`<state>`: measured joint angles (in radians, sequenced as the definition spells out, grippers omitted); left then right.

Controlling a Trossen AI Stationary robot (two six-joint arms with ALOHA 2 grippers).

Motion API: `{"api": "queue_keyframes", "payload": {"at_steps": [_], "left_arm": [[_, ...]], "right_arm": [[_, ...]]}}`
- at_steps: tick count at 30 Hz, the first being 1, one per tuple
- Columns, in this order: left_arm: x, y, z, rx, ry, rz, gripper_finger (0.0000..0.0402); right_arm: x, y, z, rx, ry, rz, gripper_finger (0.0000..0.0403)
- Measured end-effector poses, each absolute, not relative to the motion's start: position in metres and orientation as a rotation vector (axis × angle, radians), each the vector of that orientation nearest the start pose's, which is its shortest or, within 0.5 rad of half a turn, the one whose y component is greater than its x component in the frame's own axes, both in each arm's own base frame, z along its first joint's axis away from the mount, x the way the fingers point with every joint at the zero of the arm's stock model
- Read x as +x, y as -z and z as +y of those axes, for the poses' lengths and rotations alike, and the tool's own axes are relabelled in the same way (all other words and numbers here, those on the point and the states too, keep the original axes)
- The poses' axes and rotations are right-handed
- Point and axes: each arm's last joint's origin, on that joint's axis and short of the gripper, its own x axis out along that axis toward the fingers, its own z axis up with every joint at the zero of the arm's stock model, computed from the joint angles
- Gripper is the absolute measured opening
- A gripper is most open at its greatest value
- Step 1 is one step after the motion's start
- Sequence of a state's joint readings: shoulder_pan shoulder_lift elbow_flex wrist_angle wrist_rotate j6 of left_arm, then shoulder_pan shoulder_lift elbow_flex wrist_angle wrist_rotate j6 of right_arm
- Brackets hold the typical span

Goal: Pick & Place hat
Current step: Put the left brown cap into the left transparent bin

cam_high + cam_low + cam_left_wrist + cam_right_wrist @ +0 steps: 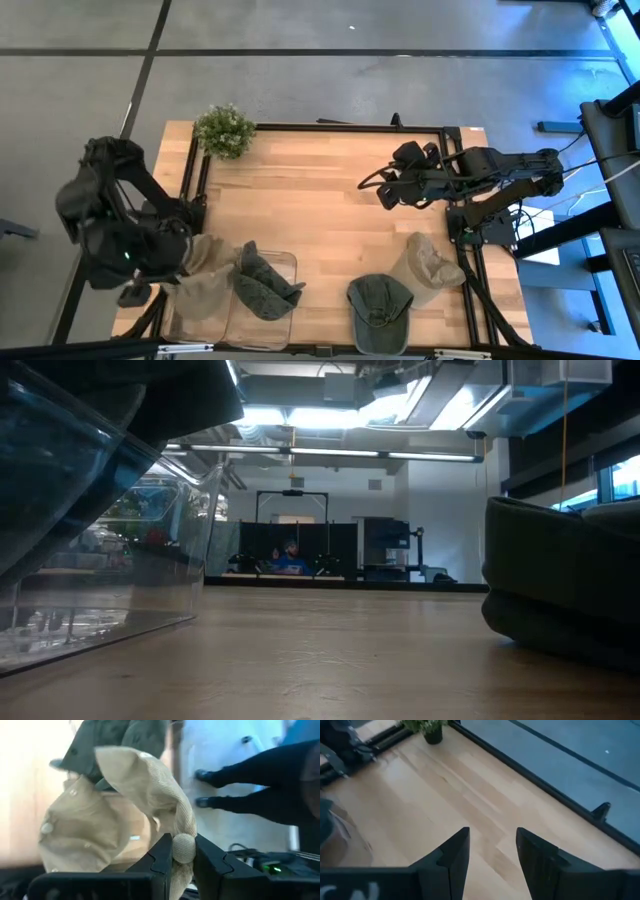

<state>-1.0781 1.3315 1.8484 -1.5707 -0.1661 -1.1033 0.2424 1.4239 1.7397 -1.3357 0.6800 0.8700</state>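
My left gripper [183, 851] is shut on a beige corduroy hat [100, 830] at the table's near left; in the high view this hat [205, 278] is over a clear bin [285, 262], above another beige hat. A dark green hat [262, 288] lies in the bin. Another dark green hat [380, 303] and a third beige hat [428, 266] rest on the table at the near right. My right gripper [492, 845] hovers open above the bare wood right of the middle, holding nothing. My left gripper pinches a rolled edge of the beige hat [183, 845] between its two fingers. The lower beige hat's crown [75, 835], with its eyelets, spreads out beyond the fingertips. Whether the held hat rests on the bin or hangs free cannot be told.
A small potted plant [225, 130] stands at the far left corner. A black frame [350, 127] runs along the table's far edge and sides. In the low view the clear bin [90, 560] fills the left and a dark hat [560, 585] the right.
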Motion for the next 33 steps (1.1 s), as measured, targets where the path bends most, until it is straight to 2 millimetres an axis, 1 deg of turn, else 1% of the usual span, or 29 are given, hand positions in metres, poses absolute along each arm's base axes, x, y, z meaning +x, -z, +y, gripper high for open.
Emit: {"api": "queue_keyframes", "payload": {"at_steps": [8,13,18,23,28,33], "left_arm": [[0.089,-0.400,-0.182,-0.256,0.088,1.297,0.0051],[0.088,-0.380,-0.185,-0.197,0.040,1.334,0.0052],[0.088,-0.368,-0.185,-0.161,0.008,1.348,0.0053],[0.088,-0.361,-0.185,-0.126,-0.004,1.358,0.0069],[0.088,-0.361,-0.185,-0.057,0.048,1.358,0.0080],[0.088,-0.361,-0.185,-0.054,0.050,1.357,0.0084]], "right_arm": [[0.248,-0.420,0.043,0.372,0.739,0.628,0.0163],[0.255,-0.416,0.044,0.365,0.742,0.638,0.0163],[0.263,-0.409,0.047,0.353,0.744,0.664,0.0163],[0.269,-0.404,0.049,0.350,0.702,0.720,0.0163],[0.271,-0.402,0.050,0.354,0.696,0.730,0.0163],[0.271,-0.402,0.050,0.355,0.695,0.731,0.0163]]}}
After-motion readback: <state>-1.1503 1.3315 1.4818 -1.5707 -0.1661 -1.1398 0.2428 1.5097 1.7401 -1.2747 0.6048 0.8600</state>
